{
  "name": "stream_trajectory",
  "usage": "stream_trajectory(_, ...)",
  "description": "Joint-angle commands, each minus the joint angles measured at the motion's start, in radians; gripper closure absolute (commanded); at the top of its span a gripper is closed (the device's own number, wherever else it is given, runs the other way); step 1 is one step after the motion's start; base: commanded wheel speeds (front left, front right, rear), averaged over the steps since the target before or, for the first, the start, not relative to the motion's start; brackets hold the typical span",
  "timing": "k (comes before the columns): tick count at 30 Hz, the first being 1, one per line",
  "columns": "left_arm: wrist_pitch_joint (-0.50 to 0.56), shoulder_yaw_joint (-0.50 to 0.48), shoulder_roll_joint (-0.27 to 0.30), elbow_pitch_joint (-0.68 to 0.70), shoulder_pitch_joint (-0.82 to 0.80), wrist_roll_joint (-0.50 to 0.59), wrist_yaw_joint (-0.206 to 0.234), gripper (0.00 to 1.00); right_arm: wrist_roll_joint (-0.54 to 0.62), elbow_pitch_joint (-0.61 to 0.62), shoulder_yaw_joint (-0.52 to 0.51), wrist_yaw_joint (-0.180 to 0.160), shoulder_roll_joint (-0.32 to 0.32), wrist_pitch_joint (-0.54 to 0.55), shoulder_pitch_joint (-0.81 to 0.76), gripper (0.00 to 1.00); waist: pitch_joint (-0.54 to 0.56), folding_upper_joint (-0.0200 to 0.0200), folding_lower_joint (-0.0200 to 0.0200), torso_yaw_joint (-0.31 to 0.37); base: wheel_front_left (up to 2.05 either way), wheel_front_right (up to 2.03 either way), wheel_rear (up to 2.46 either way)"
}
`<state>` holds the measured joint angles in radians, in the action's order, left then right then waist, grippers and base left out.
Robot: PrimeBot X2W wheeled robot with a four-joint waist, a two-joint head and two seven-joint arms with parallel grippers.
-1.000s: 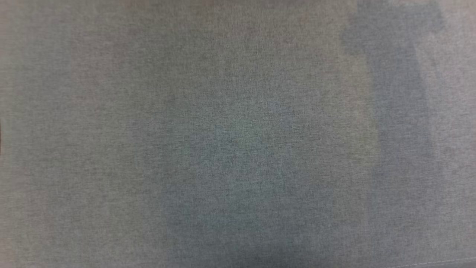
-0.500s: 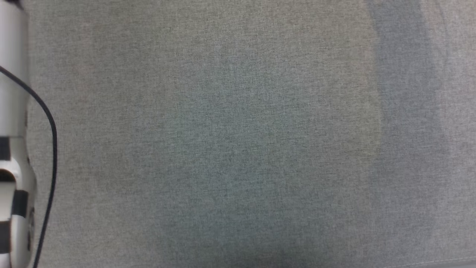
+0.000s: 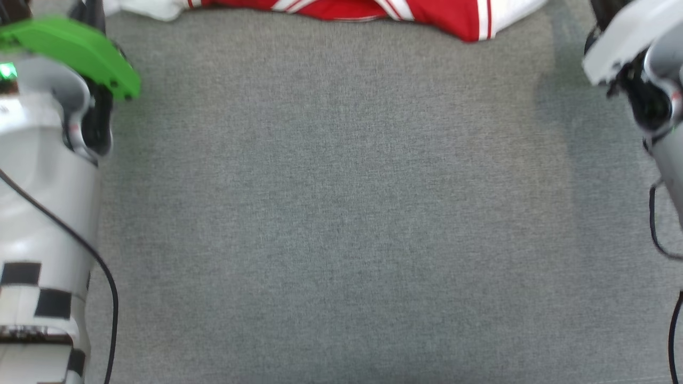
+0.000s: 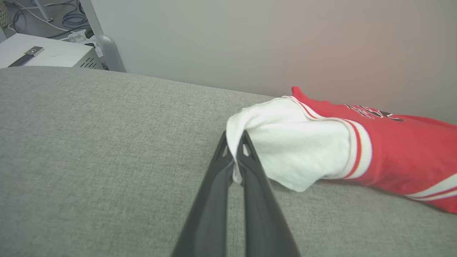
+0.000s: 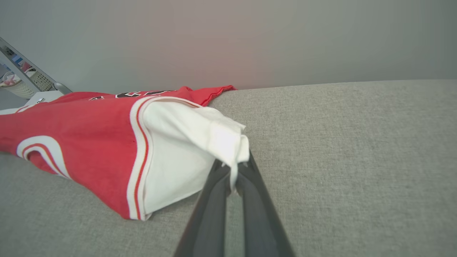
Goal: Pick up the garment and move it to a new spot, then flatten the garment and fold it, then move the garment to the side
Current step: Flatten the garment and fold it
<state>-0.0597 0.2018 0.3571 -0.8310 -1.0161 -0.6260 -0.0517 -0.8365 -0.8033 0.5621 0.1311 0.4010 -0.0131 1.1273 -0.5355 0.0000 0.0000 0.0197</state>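
Your garment (image 3: 341, 9) lies stretched left to right along the head view's far edge, one white end pinched in your closed left gripper (image 4: 235, 144), the other in your closed right gripper (image 5: 234, 169), with wide grey upholstery (image 3: 341, 213) between it and you.

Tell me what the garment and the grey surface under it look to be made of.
The garment: soft knit cloth, perhaps cotton or polyester, matte; it drapes and bunches, and the striped trim at the sleeve looks ribbed. The grey surface: woven upholstery-type fabric, matte and heathered; a fine weave grain shows, and its far edge rounds off as if padded.
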Motion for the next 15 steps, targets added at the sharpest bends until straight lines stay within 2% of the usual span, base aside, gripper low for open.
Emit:
stream_trajectory(1,-0.015,0.002,0.011,0.001,0.043,-0.004,-0.008,1.00,-0.012,0.020,0.011,0.000,0.014,-0.011,-0.045,1.00,0.068,0.0000,0.0000,-0.001,0.00,0.00,0.00)
stream_trajectory(7,-0.046,0.007,0.020,0.037,0.202,-0.007,0.001,1.00,-0.042,0.098,0.033,0.000,0.053,-0.024,-0.219,1.00,0.177,0.0000,0.0000,0.004,0.00,0.00,0.00)
stream_trajectory(15,-0.037,-0.001,0.065,0.203,0.446,-0.009,0.066,1.00,-0.038,0.216,0.016,0.000,0.097,-0.016,-0.429,1.00,0.310,0.0000,0.0000,0.005,0.00,0.00,0.00)
